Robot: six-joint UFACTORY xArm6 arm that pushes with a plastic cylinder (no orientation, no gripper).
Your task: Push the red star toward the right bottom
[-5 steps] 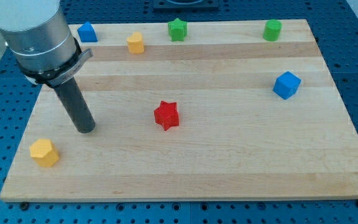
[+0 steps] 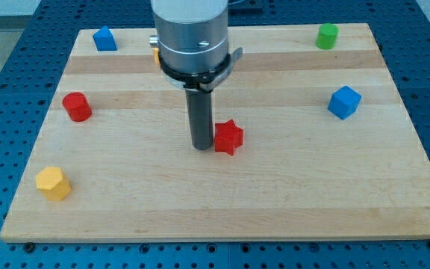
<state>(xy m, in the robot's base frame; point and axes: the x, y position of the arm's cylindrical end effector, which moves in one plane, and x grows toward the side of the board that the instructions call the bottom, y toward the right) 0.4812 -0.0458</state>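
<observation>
Yellow block near tabletop bottom left, red cylinder above it. My tip touches red star on star's left, mid-tabletop. No fingers on this rig, just bare rod. Shift contact to star's upper left, then push diagonally down-right. Versus earlier frame: tip has crossed from far left, star nudged right, red cylinder uncovered.
</observation>
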